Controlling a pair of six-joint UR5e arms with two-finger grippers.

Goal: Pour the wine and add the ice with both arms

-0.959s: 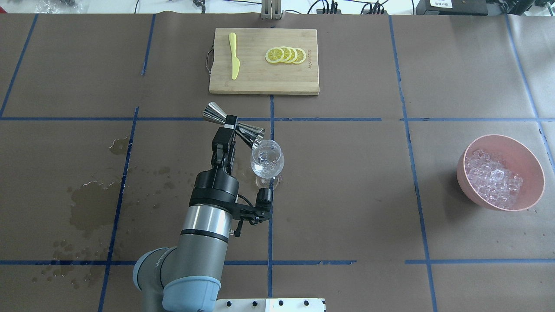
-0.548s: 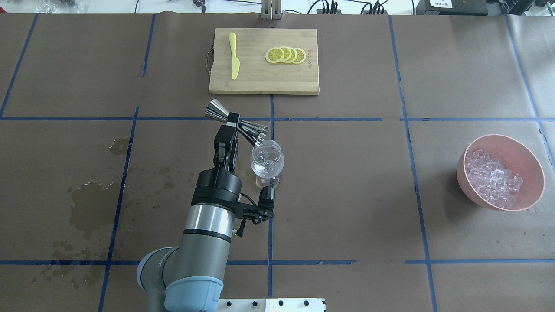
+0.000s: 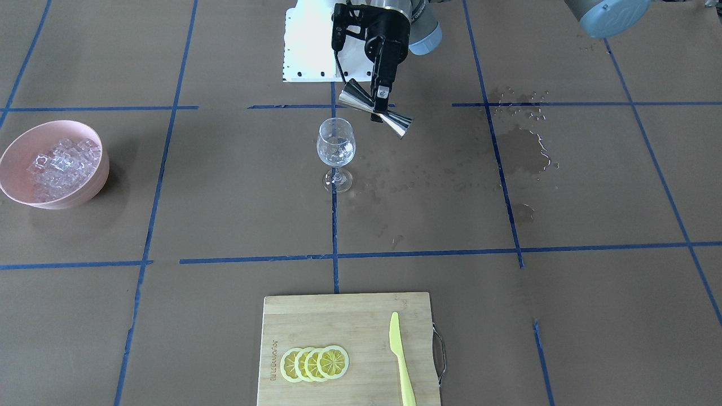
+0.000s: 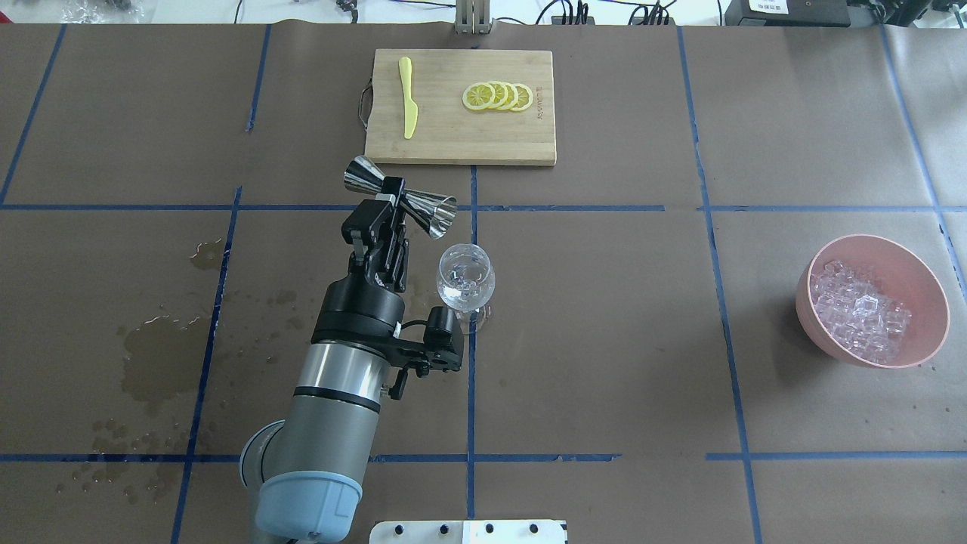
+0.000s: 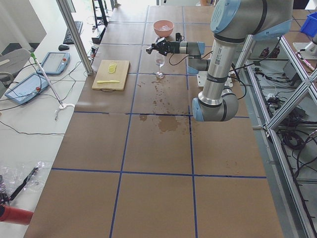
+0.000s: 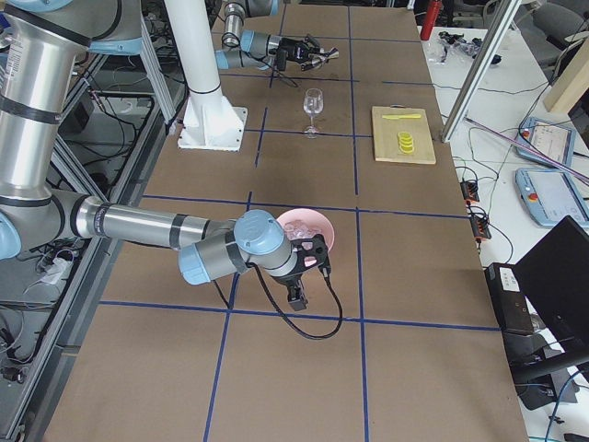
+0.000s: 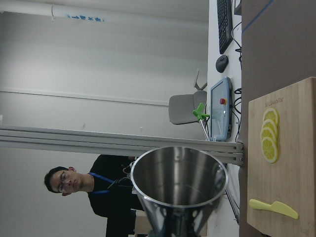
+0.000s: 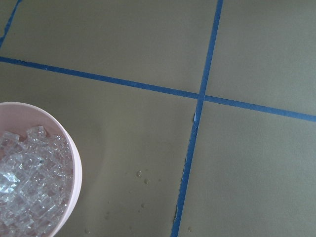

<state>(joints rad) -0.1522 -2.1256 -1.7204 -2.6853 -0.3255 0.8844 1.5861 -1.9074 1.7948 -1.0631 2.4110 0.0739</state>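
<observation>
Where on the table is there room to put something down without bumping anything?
The biggest bare patch lies between the wine glass and the pink bowl. There is also bare paper right of the cutting board. It is crowded by the glass, where the left hand holds the jigger, and wet stains mark the paper farther left.

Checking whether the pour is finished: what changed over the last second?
The left pincer, shut on the jigger, lifted it a little higher above the wine glass and turned it slightly. The jigger's mouth is now clear of the glass. The glass, the pink bowl of ice and the cutting board stayed put.
</observation>
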